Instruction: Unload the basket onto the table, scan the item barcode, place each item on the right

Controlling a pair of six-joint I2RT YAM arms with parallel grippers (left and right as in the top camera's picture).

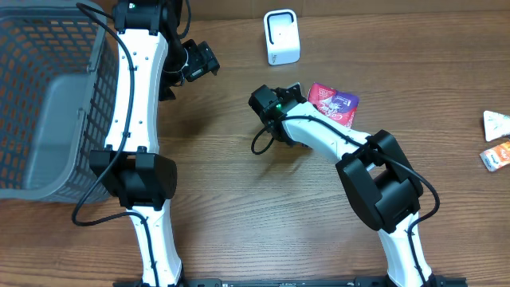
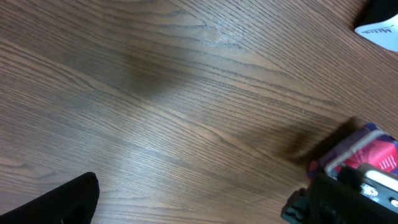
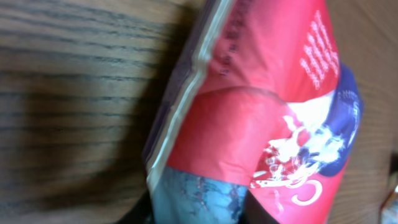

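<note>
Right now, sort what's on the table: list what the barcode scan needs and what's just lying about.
For the job:
red snack packet
white scanner
right gripper, at the packet's edge

Lying about:
grey basket
white packet, far right
orange packet, far right

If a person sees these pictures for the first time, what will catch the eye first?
The red packet near the middle of the table stands out most, with the right gripper at its left edge; in the right wrist view it fills about half the picture. Next come the large grey basket at the left edge and the small white scanner at the far side.
</note>
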